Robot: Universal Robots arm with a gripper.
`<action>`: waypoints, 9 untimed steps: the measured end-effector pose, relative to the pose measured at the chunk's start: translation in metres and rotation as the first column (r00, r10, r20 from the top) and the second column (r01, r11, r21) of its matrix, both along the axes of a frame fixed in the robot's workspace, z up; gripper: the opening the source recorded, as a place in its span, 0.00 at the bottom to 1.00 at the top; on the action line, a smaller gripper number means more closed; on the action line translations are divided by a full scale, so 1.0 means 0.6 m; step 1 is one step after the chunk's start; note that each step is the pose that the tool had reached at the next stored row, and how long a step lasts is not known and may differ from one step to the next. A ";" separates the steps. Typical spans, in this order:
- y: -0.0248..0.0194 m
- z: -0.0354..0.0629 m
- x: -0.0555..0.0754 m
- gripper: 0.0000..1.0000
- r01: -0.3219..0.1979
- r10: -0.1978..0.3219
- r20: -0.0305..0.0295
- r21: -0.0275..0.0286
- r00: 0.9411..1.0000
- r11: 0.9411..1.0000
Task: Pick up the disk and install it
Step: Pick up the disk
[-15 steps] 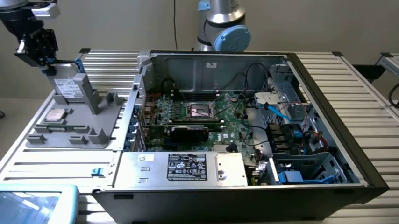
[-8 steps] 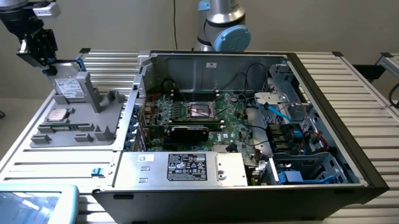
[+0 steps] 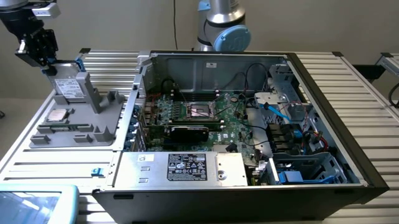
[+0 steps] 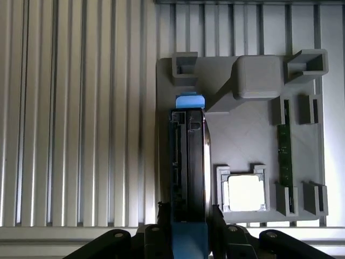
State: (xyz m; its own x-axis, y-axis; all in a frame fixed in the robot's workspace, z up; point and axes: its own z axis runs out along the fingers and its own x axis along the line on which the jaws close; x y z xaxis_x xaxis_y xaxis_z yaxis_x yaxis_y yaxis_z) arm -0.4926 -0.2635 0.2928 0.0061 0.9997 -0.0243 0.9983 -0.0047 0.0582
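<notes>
The disk [image 3: 68,88] leans nearly upright in a slot of the grey holder tray [image 3: 93,122] at the exterior view's left, its white label facing out. My black gripper [image 3: 50,69] hangs over its upper end. In the wrist view the disk [image 4: 188,156] shows edge-on, with a blue tab [image 4: 190,101] at its far end and blue plastic at the near end. There my gripper [image 4: 188,218] has a dark fingertip [image 4: 164,213] pressed against each flat side, shut on the disk. The disk still rests in the holder tray [image 4: 248,135].
A square silver processor chip [image 3: 56,115] [image 4: 245,192] and a green memory stick [image 4: 284,156] lie in the same tray. The open computer case [image 3: 249,116] fills the middle, with a silver power supply [image 3: 181,168] at the front and a drive cage [image 3: 305,170] at the exterior view's lower right.
</notes>
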 end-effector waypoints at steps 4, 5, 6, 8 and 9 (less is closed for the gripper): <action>0.0000 0.000 0.000 0.37 0.000 0.000 0.000 0.000 1.000 1.000; 0.0000 0.000 0.000 0.37 0.000 0.000 0.000 0.000 1.000 1.000; 0.0000 0.000 0.000 0.37 0.000 0.000 0.000 0.000 1.000 1.000; 0.0000 0.000 0.000 0.37 0.000 0.000 0.000 0.000 1.000 1.000; 0.0000 0.000 0.000 0.37 0.000 0.000 0.000 0.000 1.000 1.000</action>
